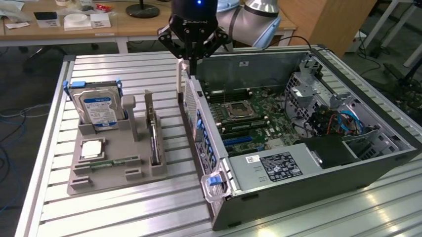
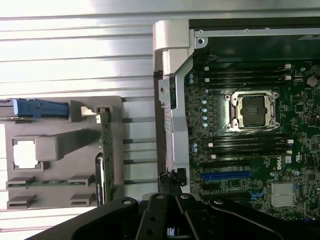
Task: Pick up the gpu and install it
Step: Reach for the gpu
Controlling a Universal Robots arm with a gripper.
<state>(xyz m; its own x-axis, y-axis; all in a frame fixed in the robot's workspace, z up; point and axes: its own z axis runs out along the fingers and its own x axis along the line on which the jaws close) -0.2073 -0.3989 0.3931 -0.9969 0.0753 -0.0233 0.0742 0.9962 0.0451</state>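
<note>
Closed on nothing, the claw (image 1: 189, 58) hung over the rear wall of the open computer case (image 1: 316, 170), its fingers pinched together just above the metal edge. I could see the gpu (image 1: 155, 142) standing on edge in a slot of the grey holder (image 1: 105, 174), on the side nearest the case, with its silver bracket pointing up at the far end; it sat apart from the claw, to the exterior view's left. The hard drive (image 1: 98, 106) stood in the same holder, further toward that left. I judged the pick not yet begun. To do it well I reckoned the fingers would have to spread before any descent, line up across the card's thin top edge rather than along it, and close on the board near its middle, away from the bracket. A straight vertical lift seemed safest to me, since the holder's slot looked snug and a tilted pull could bind the card or drag the holder across the slatted table (image 1: 108, 69).
</note>
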